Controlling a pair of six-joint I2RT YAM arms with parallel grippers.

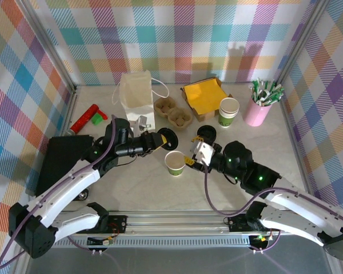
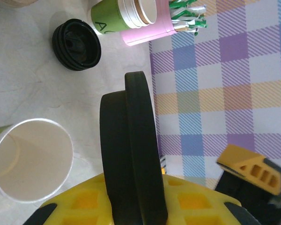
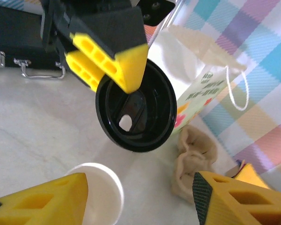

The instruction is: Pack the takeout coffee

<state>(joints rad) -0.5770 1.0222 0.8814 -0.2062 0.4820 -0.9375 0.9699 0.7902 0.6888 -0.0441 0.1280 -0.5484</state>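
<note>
Where left claw [image 1: 159, 138] grips: clamped on black lid [image 3: 136, 112]
Right claw [image 1: 190, 160]: apart, beside open paper cup [image 1: 175, 162]

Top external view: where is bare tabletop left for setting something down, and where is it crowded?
Free: the table strip between the open cup and the front rail; also the patch between the pink cup and the right arm. Crowded: the back row from paper bag to pink cup, and the centre around the left pincer and right pincer.
</note>
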